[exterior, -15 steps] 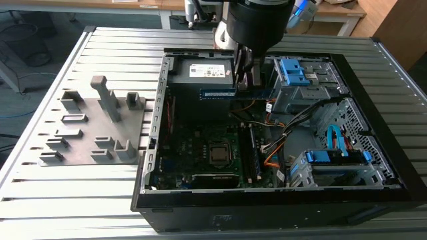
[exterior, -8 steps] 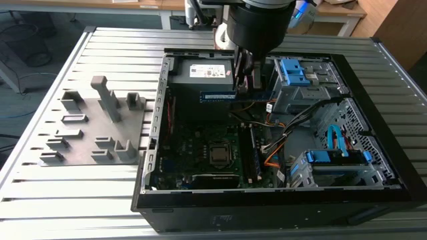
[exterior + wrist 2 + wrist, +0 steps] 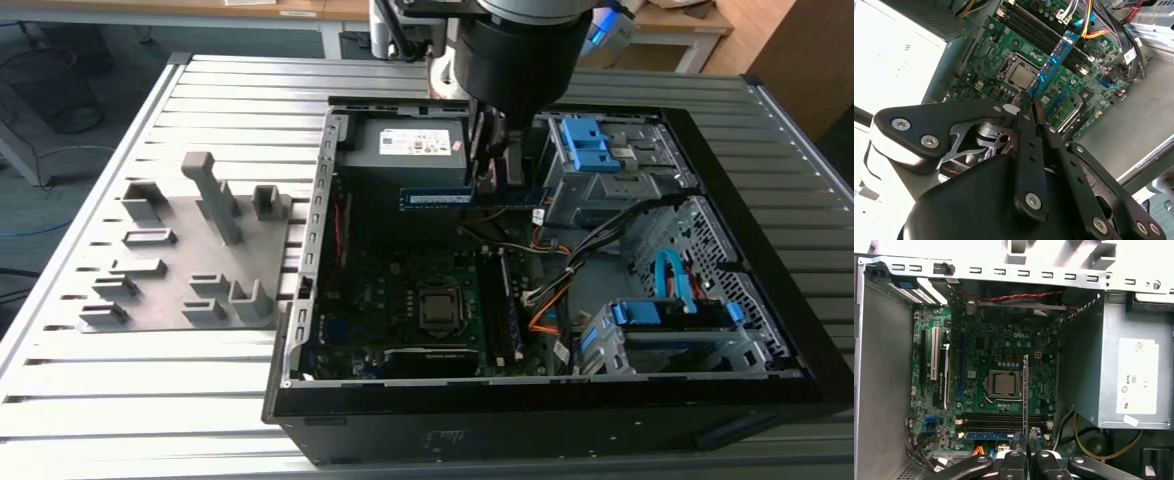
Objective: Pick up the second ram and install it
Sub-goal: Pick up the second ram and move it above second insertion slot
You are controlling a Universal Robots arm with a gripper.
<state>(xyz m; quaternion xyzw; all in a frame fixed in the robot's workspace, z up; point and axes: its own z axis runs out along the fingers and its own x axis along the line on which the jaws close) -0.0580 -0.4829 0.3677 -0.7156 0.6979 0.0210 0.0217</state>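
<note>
My gripper (image 3: 491, 178) hangs above the open computer case (image 3: 310, 250), shut on the second ram (image 3: 438, 198), a thin blue stick with a white label. In the exterior view the stick juts out level toward that view's left, in the air in front of the power supply. The second wrist view has the ram (image 3: 1053, 56) reaching out from the closed gripper (image 3: 1030, 107) over the motherboard. In the first wrist view the ram (image 3: 1026, 395) is edge-on, held by the gripper (image 3: 1027, 449) above the CPU socket (image 3: 1003, 383) and the dark memory slots (image 3: 999, 421).
A grey power supply (image 3: 414, 148) fills the case's back corner. Blue drive brackets (image 3: 587, 142) and a drive cage (image 3: 674, 312) with cables (image 3: 547, 300) stand at the exterior view's right. A grey parts fixture (image 3: 187, 250) lies outside the case at that view's left.
</note>
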